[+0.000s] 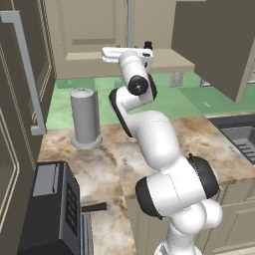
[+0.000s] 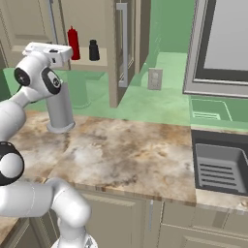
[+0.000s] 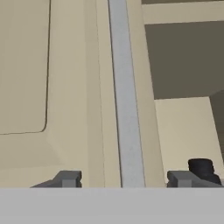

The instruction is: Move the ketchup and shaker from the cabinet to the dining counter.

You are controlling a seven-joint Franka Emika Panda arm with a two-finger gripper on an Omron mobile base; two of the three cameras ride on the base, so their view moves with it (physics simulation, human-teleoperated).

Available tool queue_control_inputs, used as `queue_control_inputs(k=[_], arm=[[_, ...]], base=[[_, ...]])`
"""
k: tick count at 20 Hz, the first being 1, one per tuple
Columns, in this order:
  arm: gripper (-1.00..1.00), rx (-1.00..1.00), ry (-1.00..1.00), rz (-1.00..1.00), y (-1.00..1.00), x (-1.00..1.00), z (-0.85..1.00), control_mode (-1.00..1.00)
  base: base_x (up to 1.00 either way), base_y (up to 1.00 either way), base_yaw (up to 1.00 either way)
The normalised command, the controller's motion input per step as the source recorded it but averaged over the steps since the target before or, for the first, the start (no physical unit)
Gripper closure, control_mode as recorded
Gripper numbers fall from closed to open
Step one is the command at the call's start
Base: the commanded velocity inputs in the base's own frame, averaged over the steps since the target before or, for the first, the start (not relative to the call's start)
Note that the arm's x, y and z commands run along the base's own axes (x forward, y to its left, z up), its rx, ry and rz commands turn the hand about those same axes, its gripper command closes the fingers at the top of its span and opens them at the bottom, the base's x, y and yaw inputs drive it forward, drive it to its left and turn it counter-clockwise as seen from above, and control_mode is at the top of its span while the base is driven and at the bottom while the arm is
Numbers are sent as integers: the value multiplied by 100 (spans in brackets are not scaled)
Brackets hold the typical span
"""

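Near field: marbled table [image 2: 145, 155] carries 1 black box-like appliance [image 1: 52, 209] and, further back, 1 tall grey cylinder [image 1: 85, 117] on a round base. Neither is a task item.

Mid field: 1 arm is raised over the table, with the gripper [image 3: 124, 178] held up at the cabinet [image 2: 29, 19] front. The jaws are spread and hold nothing; both fingertips [image 3: 68, 178] are seen wide apart in the hand view.

Far field: a silver bar handle [image 3: 127, 109] of the closed left door [image 3: 26, 65] runs upright and passes through the gap between the jaws; contact can't be told. The right door [image 2: 114, 72] is swung open. On the exposed shelf [image 2: 89, 64] are 1 ketchup [image 2: 73, 43] and 1 shaker [image 3: 201, 167], both upright, side by side but apart, with the ketchup on the left.

Key relation: the shaker lies beyond and just outboard of the right fingertip in the hand view, so the jaws are aimed left of both items. In the right base view the ketchup is the nearer of the two to the hand. Long axes of both items are vertical.

Judgement: a sideways shift to the right is needed before any reach in, with the jaws closing horizontally across a body. The door handle is a likely snag pt.
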Motion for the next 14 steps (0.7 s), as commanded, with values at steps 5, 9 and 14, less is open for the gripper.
queue_control_inputs(k=[5,9,14], arm=[[100,-1,6,-9,5,4,7,-100],[100,-3,6,-8,4,5,1,-100],[100,-4,4,-2,1,9,-8,-100]], base=[[0,0,0],[0,0,0],[0,0,0]])
